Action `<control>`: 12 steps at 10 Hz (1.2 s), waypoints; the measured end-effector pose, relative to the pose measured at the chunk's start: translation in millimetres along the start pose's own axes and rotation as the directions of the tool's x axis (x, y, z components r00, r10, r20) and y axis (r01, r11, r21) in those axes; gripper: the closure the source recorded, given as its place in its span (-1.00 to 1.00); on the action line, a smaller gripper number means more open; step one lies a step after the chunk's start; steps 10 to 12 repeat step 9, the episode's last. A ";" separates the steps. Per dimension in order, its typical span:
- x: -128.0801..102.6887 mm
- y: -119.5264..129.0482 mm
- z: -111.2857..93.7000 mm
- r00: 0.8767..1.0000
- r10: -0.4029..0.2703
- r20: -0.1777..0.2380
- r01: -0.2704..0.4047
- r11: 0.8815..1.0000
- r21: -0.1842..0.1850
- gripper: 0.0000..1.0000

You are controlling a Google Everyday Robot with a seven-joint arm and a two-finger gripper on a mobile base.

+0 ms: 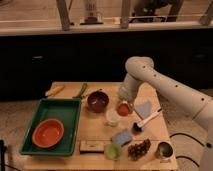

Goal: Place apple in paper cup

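The tool (123,106) hangs shut above the apple (123,108) on the tabletop (95,134). The paper cup (112,117) sits close by, at about 8 o'clock from the apple. If the tool bumps it, the apple could hit the rim and roll away.

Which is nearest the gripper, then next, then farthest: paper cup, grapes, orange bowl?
From the gripper, above the apple:
1. Paper cup, just beside it, lower left.
2. Grapes, near the table's front edge.
3. Orange bowl, in the green tray, far left.
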 end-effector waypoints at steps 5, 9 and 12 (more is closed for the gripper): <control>-4.0 -17.0 9.2 0.998 -0.059 0.027 0.059 0.998 -0.011 1.00; -4.5 -31.7 15.0 0.995 -0.099 0.033 0.100 0.995 -0.016 1.00; -4.5 -31.7 15.0 0.995 -0.099 0.033 0.100 0.995 -0.016 1.00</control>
